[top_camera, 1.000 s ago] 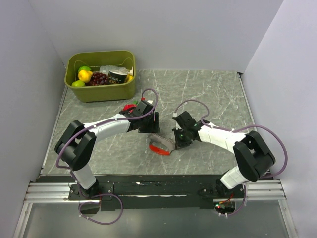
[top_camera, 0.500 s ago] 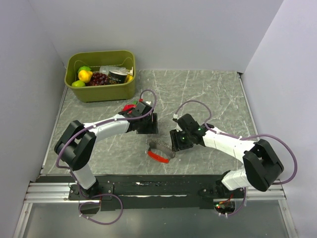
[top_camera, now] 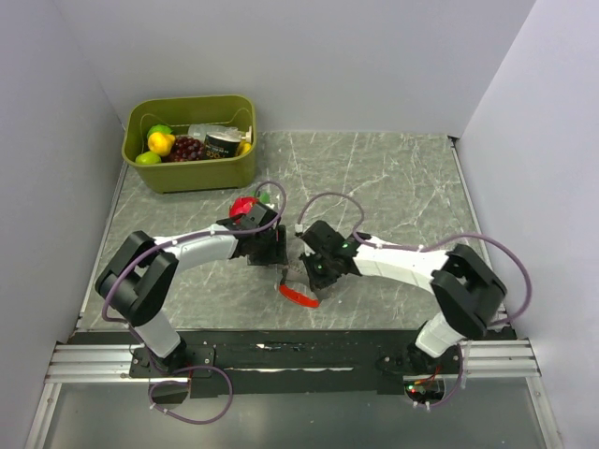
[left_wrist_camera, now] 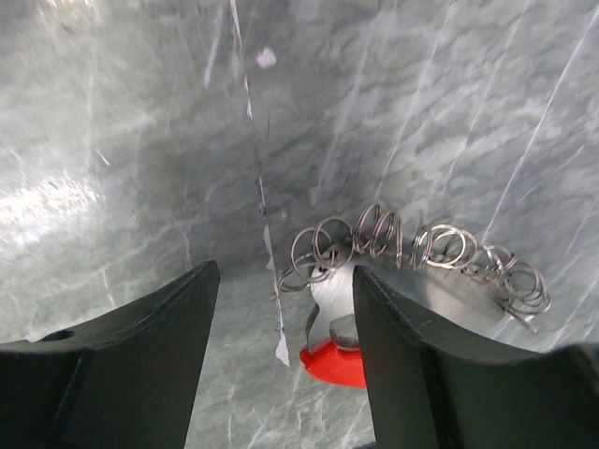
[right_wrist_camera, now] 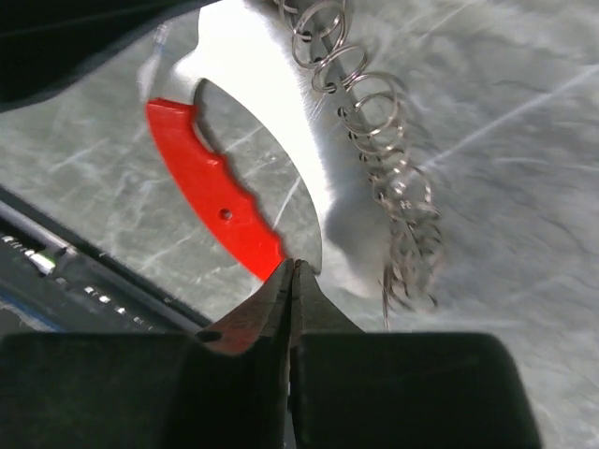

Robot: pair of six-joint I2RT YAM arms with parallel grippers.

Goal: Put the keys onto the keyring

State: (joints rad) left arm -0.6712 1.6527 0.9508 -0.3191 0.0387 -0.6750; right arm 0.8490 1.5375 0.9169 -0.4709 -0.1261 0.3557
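Overhead view of a grey marbled table point(top_camera: 402, 187) with two white and black robot arms meeting near its front middle. The keyring point(top_camera: 298, 287), a row of silvery wire loops joined to a curved bright-red fob, sits between them. The right gripper point(top_camera: 314, 272) has its fingers pressed together, just beside the thin end of the fob point(right_wrist_camera: 211, 192). The left gripper point(top_camera: 270, 255) hovers over the end of the loops point(left_wrist_camera: 421, 248) with its fingers part open and one end of the keyring between them, not yet gripped. A red bell pepper toy point(top_camera: 243, 205) lies behind the left wrist. At the far left, an olive-green bin point(top_camera: 201, 174) holds toy fruit and a dark-labelled can point(top_camera: 223, 142) whose writing is too small to read
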